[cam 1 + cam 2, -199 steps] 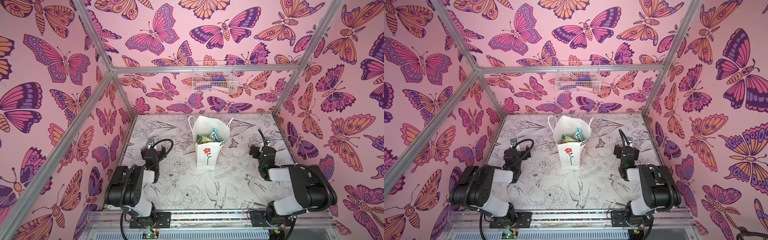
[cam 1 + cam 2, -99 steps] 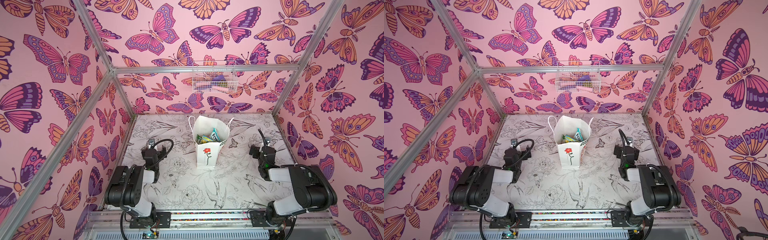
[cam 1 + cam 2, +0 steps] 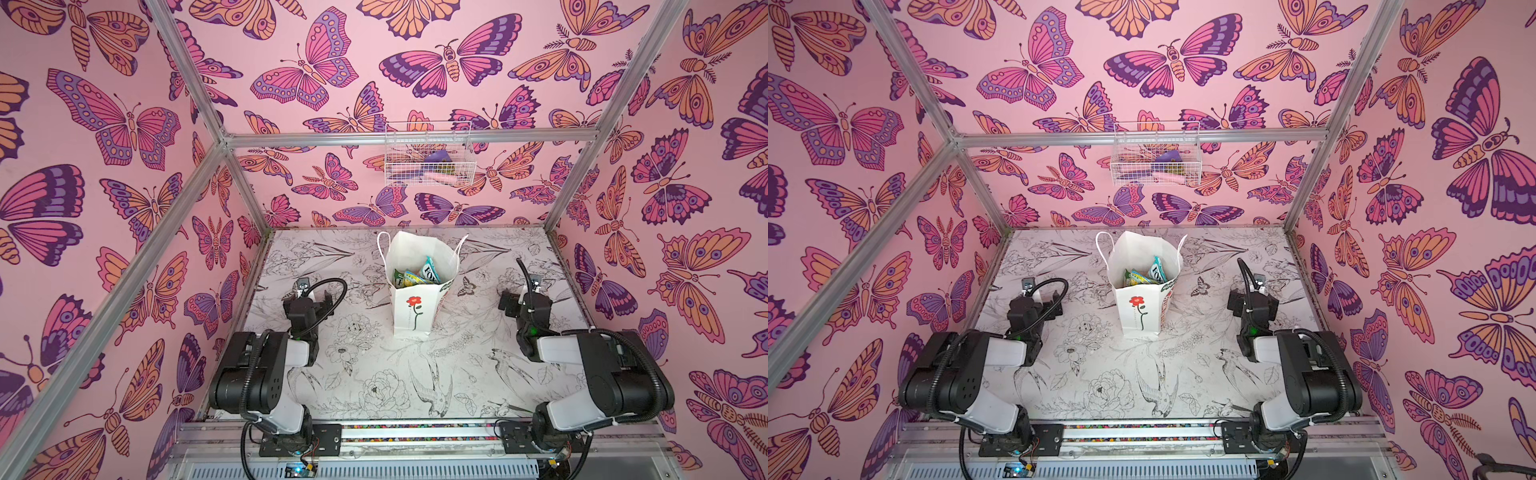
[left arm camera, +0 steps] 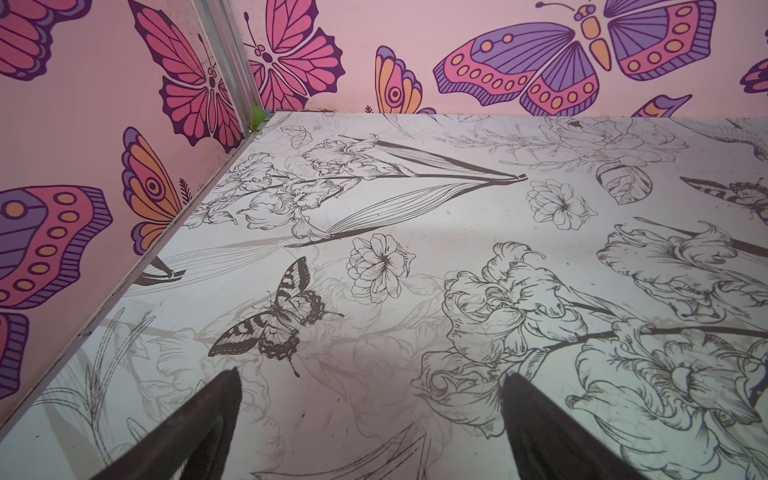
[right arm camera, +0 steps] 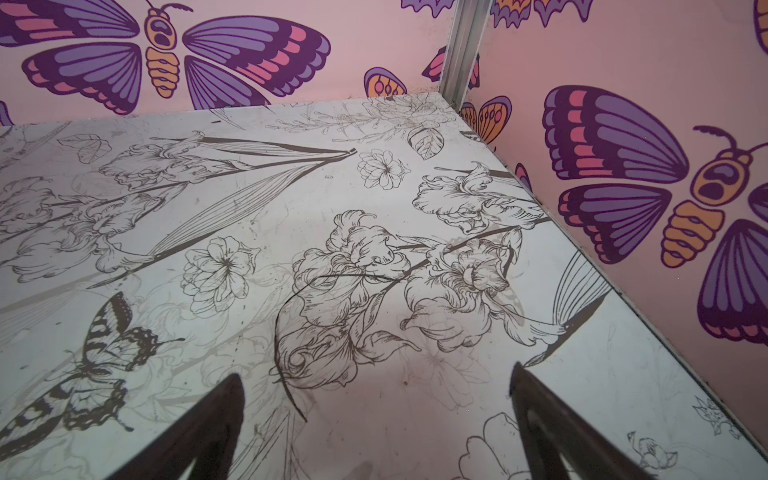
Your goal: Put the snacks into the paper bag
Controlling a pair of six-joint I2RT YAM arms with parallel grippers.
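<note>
The white paper bag (image 3: 411, 309) (image 3: 1140, 309) stands upright mid-table, its red flower facing the front and its cord handles up. Green-yellow and teal snacks (image 3: 417, 275) (image 3: 1144, 274) lie inside its open mouth. My left gripper (image 3: 309, 296) (image 3: 1038, 297) hovers above the table to the bag's left, open and empty. My right gripper (image 3: 521, 299) (image 3: 1252, 300) sits to the bag's right, also open and empty. Both wrist views show only the printed table between wide-apart fingers: the left gripper (image 4: 370, 374), the right gripper (image 5: 376, 372). The bag is out of both wrist views.
A white wire basket (image 3: 428, 160) (image 3: 1156, 160) hangs on the back wall's rail, holding a purple item and some others. Pink butterfly walls and aluminium posts close in the table (image 3: 374, 374) on three sides. Both arm bases sit at the front edge.
</note>
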